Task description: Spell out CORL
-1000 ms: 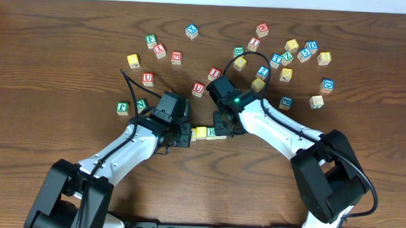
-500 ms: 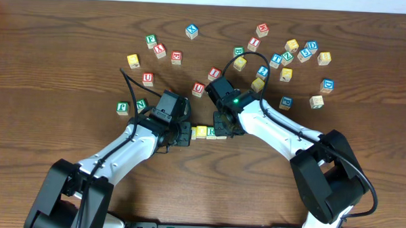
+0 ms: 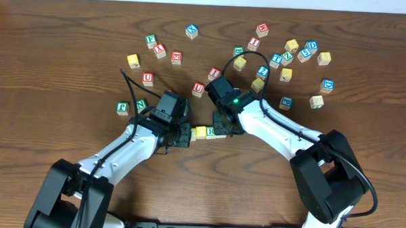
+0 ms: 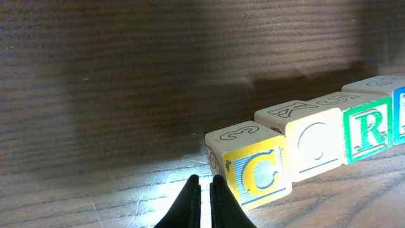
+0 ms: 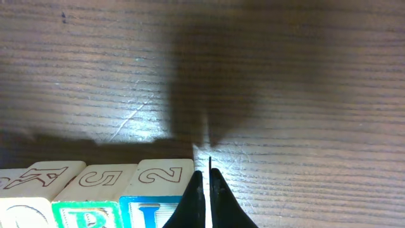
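Note:
Four cubes stand in a row at the table's middle. In the left wrist view they read C (image 4: 257, 175) on yellow, O (image 4: 315, 144), green R (image 4: 368, 129), and a blue-edged cube (image 4: 398, 114) cut by the frame. My left gripper (image 4: 206, 185) is shut and empty, its tips beside the C cube's left edge. In the right wrist view the blue L cube (image 5: 155, 190), the R cube (image 5: 92, 199) and the O cube (image 5: 25, 202) show. My right gripper (image 5: 203, 177) is shut and empty against the L cube's right side. From overhead the row (image 3: 207, 132) lies between both grippers.
Many loose letter cubes lie scattered across the far half: green N (image 3: 141, 104) and F (image 3: 122, 108) left of my left arm, red-lettered cubes (image 3: 198, 89) behind the row, a blue and yellow cluster (image 3: 286, 59) at far right.

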Controlling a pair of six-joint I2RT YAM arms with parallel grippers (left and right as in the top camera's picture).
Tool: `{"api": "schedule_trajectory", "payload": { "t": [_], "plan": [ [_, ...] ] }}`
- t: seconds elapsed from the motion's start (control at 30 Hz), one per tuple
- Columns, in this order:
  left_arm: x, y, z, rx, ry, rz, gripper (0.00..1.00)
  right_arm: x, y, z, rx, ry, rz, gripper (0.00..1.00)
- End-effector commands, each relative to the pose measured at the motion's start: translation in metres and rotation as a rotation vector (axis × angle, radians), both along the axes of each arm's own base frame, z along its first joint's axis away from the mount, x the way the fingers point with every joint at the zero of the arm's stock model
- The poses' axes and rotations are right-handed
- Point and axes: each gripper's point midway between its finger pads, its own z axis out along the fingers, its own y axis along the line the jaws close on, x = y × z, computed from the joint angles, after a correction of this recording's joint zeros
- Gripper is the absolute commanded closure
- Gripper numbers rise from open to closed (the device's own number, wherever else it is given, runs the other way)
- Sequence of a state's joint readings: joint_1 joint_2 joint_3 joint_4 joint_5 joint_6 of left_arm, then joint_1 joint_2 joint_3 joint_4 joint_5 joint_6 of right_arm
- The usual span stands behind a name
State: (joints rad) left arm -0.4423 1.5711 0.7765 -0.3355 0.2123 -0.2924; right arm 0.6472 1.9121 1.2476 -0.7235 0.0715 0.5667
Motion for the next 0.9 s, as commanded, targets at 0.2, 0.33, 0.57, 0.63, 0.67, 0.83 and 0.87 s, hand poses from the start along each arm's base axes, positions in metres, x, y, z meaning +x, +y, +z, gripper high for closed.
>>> {"api": "schedule_trajectory", "payload": {
  "t": [0.2,0.33,0.57,0.63,0.67,0.83,0.87],
  "plan": [
    [-0.006,-0.003,-0.003,-0.015,0.024,-0.003,0.92,0.003,-0.008,-0.003,-0.005,0.008,-0.029,0.99],
    [-0.004,0.0,-0.003,-0.002,0.017,0.003,0.92,0.002,-0.008,-0.004,-0.007,0.012,-0.028,0.99],
    [-0.001,-0.002,-0.002,-0.007,0.003,0.004,0.93,-0.004,-0.005,-0.004,0.003,0.032,-0.018,0.99],
    [0.001,-0.002,-0.002,-0.01,-0.004,0.004,0.93,-0.005,-0.003,-0.004,0.004,0.033,-0.014,0.99],
    [0.001,-0.002,-0.001,-0.01,-0.005,0.004,0.93,-0.005,-0.003,-0.004,0.004,0.033,-0.012,0.99],
    [0.002,-0.003,-0.001,-0.014,-0.012,0.004,0.93,-0.008,0.001,-0.004,0.005,0.033,-0.006,0.99],
    [0.002,-0.003,-0.001,-0.014,-0.012,0.004,0.92,-0.008,0.001,-0.004,0.005,0.033,-0.004,0.99]
  ]
}}
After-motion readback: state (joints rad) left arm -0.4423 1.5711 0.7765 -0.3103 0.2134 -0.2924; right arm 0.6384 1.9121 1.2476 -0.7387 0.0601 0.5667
